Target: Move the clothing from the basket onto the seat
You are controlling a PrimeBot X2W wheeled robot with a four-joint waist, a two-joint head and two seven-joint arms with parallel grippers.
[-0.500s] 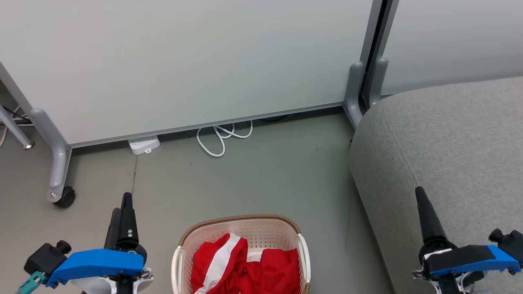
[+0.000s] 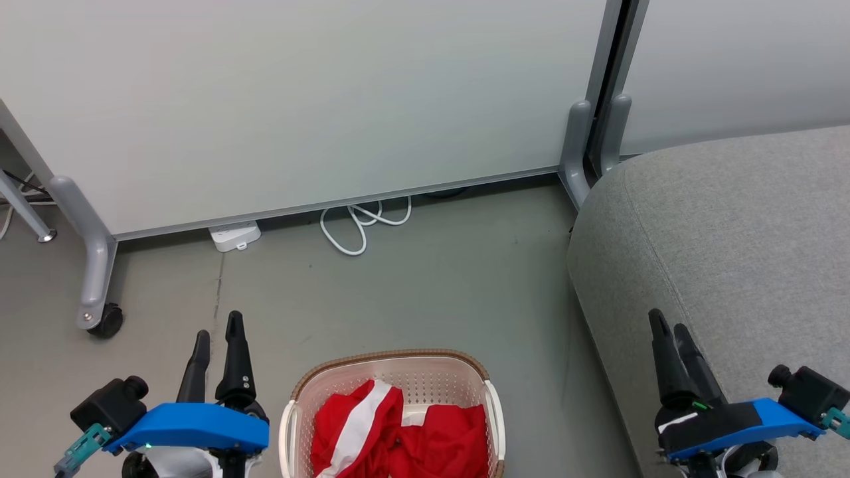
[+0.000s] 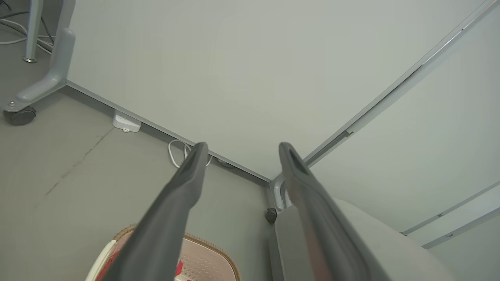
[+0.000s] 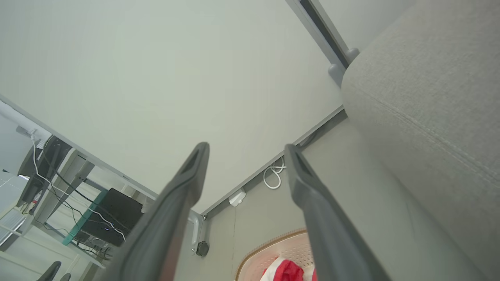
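The cream basket (image 2: 489, 398) with a brown rim stands on the floor at the bottom centre of the head view. In it lie the clothing: a red garment with a white stripe (image 2: 355, 425) and a plain red one (image 2: 451, 441). My left gripper (image 2: 218, 326) hovers open just left of the basket, above the floor. Over the front left edge of the grey seat (image 2: 730, 226), my right gripper (image 2: 667, 323) is open and holds nothing. The left wrist view shows the left gripper (image 3: 243, 147) open, with the basket (image 3: 213, 255) below. In the right wrist view the right gripper (image 4: 247, 147) is open beside the seat (image 4: 422, 97), with clothing (image 4: 287, 270) below.
White partition panels (image 2: 299, 99) on grey feet stand behind. A castor (image 2: 106, 320) sits at the left. A white power strip (image 2: 234, 236) and a looped white cable (image 2: 358, 226) lie at the panel's foot. Grey floor (image 2: 431, 292) separates basket and panels.
Both wrists have turned, so each gripper's two fingers now show apart. The left gripper has shifted right towards the basket, and the right gripper has shifted a little left.
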